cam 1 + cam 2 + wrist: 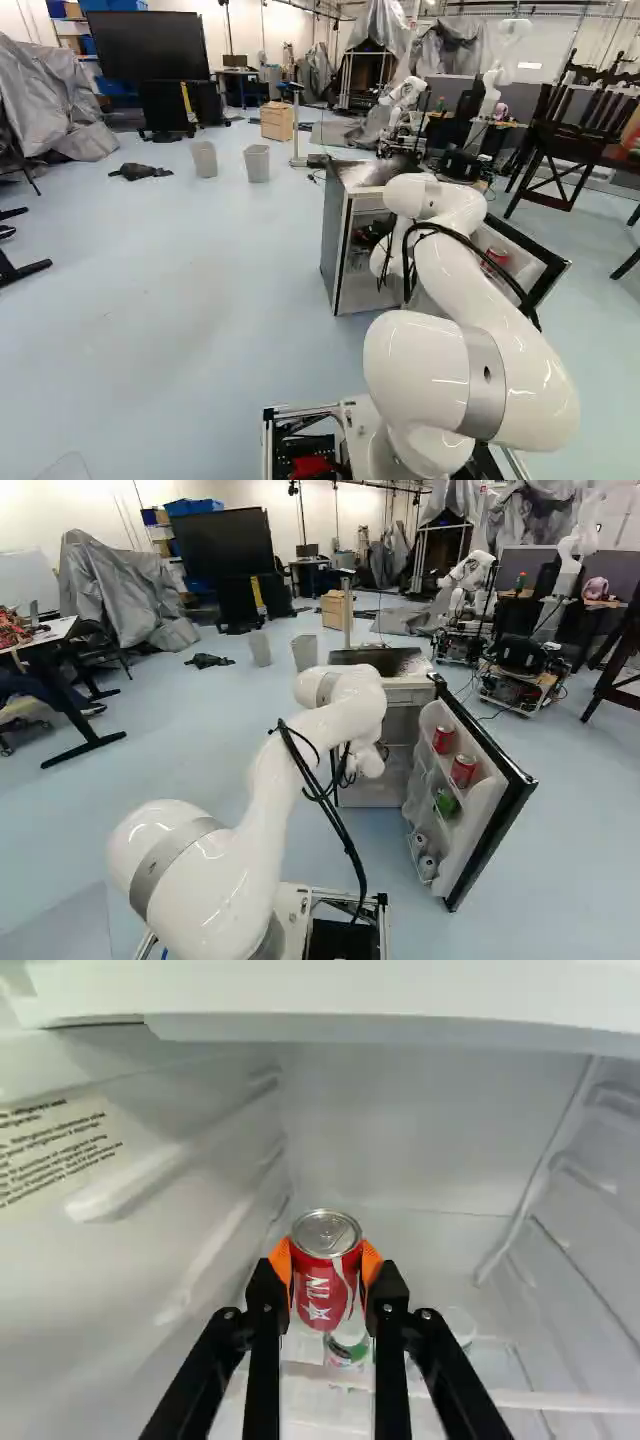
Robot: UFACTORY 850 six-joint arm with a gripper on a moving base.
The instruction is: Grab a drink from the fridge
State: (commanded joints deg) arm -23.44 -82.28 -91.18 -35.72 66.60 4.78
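Tool closed on a red can inside the fridge

From where I'm standing, the white arm (300,740) bends over to the open fridge (336,235), and its tool (367,238) is in there. The wrist view gives the best look: the tool (325,1270) has its two black fingers drawn in on a red can (312,1295), one orange pad (281,1258) pressed to each side. So the fingers stand just a can's width apart, and that can is the drink they have hold of. It's upright, silver top showing, gripped around its upper part. I can't tell whether its base is touching anything.

Right by the foot of that can, partly hidden, there's a small container (347,1350) with a pale top and some green on it. Off to the side, beyond one finger, sits a white round lid (460,1322).

The fridge door (508,805) is swung wide, with more drinks in its racks: two red cans (463,770) up high, something green (446,802) beneath them, and two pale cans (428,867) lower down. Well past the fridge, another robot (468,575) stands on the floor.
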